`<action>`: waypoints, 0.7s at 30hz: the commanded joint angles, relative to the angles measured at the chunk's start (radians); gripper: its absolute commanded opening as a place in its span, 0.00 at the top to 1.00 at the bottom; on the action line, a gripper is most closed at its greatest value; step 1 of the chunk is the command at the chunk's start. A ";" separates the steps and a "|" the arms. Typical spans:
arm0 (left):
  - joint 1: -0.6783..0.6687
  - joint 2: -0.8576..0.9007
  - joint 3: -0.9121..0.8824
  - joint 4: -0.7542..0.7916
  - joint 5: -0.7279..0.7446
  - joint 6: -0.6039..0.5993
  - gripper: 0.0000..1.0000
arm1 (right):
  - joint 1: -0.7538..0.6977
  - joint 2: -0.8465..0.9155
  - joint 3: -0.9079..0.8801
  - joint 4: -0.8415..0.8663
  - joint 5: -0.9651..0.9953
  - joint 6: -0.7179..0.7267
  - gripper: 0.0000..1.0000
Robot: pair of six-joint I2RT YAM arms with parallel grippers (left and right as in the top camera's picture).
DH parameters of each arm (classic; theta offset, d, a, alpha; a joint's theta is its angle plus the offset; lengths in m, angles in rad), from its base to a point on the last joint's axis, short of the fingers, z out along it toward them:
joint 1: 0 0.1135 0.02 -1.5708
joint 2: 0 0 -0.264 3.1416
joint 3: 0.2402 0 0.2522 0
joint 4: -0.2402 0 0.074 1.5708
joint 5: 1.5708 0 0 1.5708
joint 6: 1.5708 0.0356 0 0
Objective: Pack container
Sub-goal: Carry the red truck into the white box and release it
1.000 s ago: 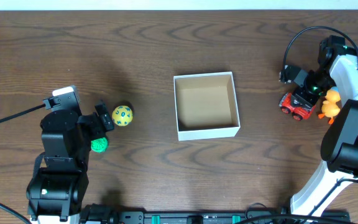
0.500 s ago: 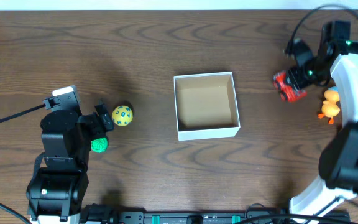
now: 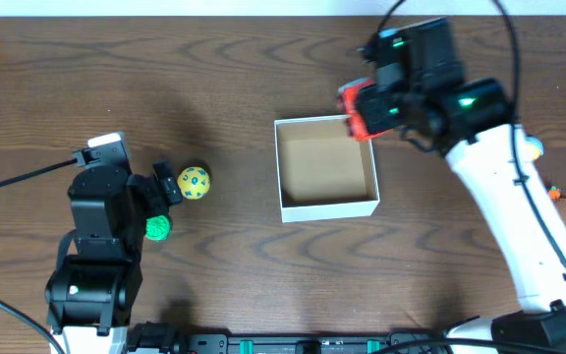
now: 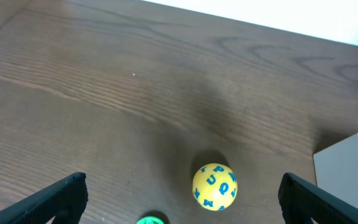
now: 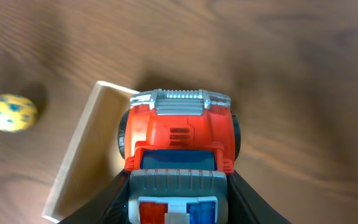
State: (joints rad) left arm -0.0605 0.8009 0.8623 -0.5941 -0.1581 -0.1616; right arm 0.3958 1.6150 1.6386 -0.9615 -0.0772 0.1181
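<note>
Near left: green ball (image 3: 156,229) on the wood table (image 3: 234,285), tucked against the left arm. Slightly farther: left gripper (image 3: 162,185), fingers spread wide, grasping nothing. Yellow lettered ball (image 3: 194,183) just right of it, ahead of the open fingers in the wrist view; can't tell if touching. Centre: container (image 3: 330,207), white walls, tan inside showing, well apart from both balls. At its far-right corner: right gripper (image 3: 373,106) clamped on a red toy truck (image 3: 358,108), held over the rim.
</note>
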 commanded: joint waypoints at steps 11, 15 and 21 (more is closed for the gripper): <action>0.005 0.015 0.022 0.003 -0.011 -0.016 0.02 | 0.082 0.284 -0.019 -0.092 0.134 0.350 0.99; 0.005 0.015 0.022 0.003 -0.011 -0.016 0.02 | 0.080 0.388 -0.019 -0.080 0.134 0.368 0.99; 0.005 0.015 0.022 0.003 -0.011 -0.016 0.02 | 0.064 0.473 -0.019 -0.039 0.135 0.367 0.93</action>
State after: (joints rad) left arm -0.0605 0.8139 0.8623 -0.5941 -0.1581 -0.1616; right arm 0.4744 2.0750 1.6230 -1.0122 0.0406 0.4583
